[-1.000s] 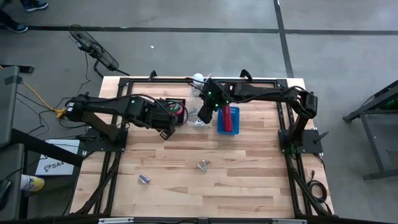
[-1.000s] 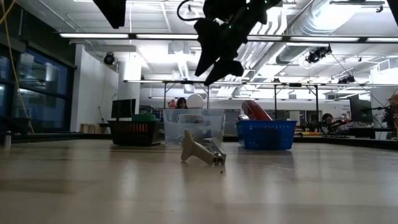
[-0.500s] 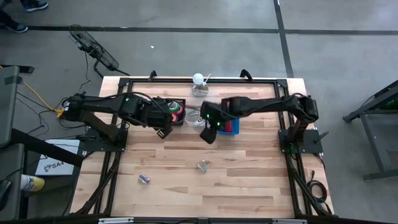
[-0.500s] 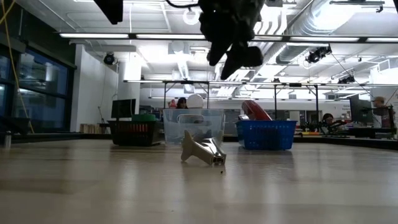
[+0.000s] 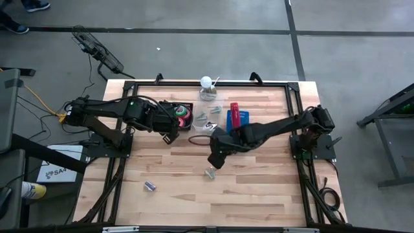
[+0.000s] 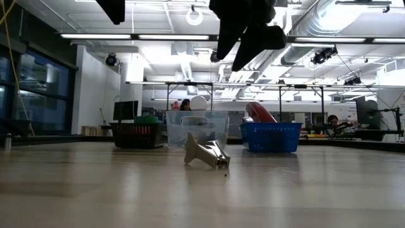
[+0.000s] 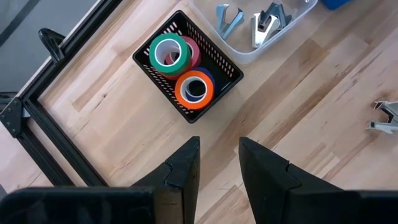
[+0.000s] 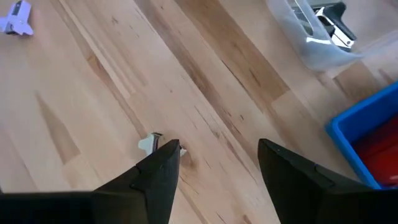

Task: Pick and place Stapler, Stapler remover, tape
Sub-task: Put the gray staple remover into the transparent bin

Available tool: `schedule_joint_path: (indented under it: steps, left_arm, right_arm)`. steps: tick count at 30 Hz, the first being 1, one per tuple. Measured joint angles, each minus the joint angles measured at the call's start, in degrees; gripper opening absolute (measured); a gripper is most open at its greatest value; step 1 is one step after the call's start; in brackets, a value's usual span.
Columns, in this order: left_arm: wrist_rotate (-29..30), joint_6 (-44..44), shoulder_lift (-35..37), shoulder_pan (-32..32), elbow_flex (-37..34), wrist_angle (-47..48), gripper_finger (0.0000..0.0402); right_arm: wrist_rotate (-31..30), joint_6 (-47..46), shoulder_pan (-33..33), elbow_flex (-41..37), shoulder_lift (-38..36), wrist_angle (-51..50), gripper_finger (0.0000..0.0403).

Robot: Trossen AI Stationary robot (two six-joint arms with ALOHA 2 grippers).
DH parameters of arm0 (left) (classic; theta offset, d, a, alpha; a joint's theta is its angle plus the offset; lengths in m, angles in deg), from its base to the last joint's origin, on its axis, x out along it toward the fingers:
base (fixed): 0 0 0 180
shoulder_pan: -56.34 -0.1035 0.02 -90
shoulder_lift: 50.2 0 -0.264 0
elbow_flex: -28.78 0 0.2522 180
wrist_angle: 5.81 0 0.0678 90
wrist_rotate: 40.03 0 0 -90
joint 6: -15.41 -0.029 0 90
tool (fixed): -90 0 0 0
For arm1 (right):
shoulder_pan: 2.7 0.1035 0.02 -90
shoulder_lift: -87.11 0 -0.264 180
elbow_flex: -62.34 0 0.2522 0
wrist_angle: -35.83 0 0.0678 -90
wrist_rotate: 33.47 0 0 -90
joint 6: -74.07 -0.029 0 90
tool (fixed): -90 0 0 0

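Step in hand: right gripper [image 5: 215,159], centre of the high view, fingers spread and holding nothing, hangs well above a loose staple remover [image 5: 209,172] on the table [image 5: 259,194]; judged a reach for a pick
Next move: likely a descent so the spread fingers straddle the remover [image 8: 150,143], which the right wrist view shows partly hidden behind one finger; then a close and a carry to the clear tub [image 5: 208,118] upper centre
Left gripper: [image 5: 169,137] left of centre, beside the black basket [image 5: 183,116]; fingers parted, empty, waiting
Stapler: [image 5: 235,116] one, red, standing in the blue tray [image 5: 237,121] upper centre-right
Tape: rolls stacked in the black basket [image 7: 188,67]; left wrist view shows green [image 7: 169,53], orange [image 7: 194,89], pink edge, dark edge; at least four visible, full count unclear
Staple removers: two loose on the table, second [image 5: 150,186] lower left; at least two more in the tub [image 7: 252,28]
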Motion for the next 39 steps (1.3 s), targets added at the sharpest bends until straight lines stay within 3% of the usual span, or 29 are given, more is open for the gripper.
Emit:
schedule_joint_path:
  steps: [6,9,19,27,35,39]
  left_arm:
    - [-1.2,0.4,0.0,0.0,0.0,0.0,0.0108]
    - [-1.8,1.0,0.0,0.0,0.0,0.0,0.0108]
    - [-2.2,1.0,0.0,0.0,0.0,0.0,0.0108]
    - [-3.3,0.3,0.0,0.0,0.0,0.0,0.0108]
    - [-3.8,-3.1,0.0,0.0,0.0,0.0,0.0108]
    - [-3.6,-5.1,0.0,0.0,0.0,0.0,0.0108]
  right_arm:
    - [-5.3,-4.1,3.4,0.0,0.4,-1.3,0.0222]
    - [-8.1,-5.9,5.3,0.0,0.8,-1.8,0.0247]
    - [-9.3,-16.5,13.7,0.0,3.9,-3.2,0.0335]
    - [-11.5,-27.0,18.6,0.0,10.2,1.7,0.0335]
    - [-15.8,-25.0,19.6,0.0,17.2,15.0,0.0335]
    - [-16.3,-28.8,19.7,0.0,20.9,17.5,0.0337]
